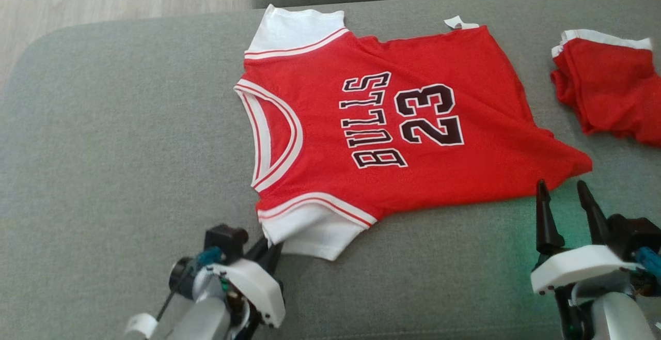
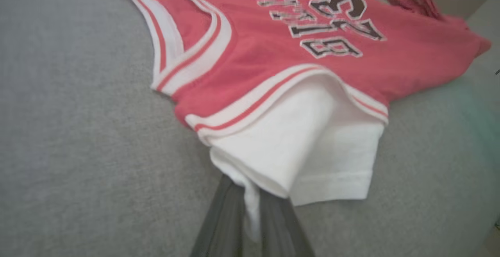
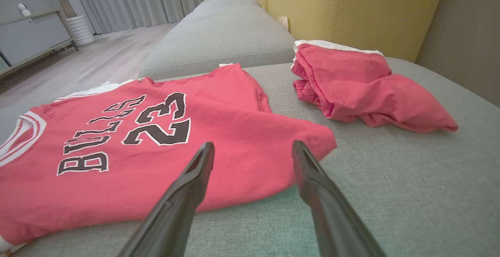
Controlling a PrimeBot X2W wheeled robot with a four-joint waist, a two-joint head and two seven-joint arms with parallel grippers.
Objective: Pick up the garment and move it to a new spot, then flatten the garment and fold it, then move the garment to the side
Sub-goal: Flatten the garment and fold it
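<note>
Only readable stuff is on the red jersey. The chest print says "BULLS" in black block letters with a white outline. Right beside it is the number "23" in the same black-with-white-edge style.

In the head view both are turned sideways, with the letters running up the picture. The word sits nearer the neckline and the number on the hem side of it. The right wrist view shows them clearest, though a crease bends the last letters a bit. The left wrist view is blurry: you can make out the 23 and only part of the word.

There's also a small white tag poking out at the jersey's far edge, too small to read.
</note>
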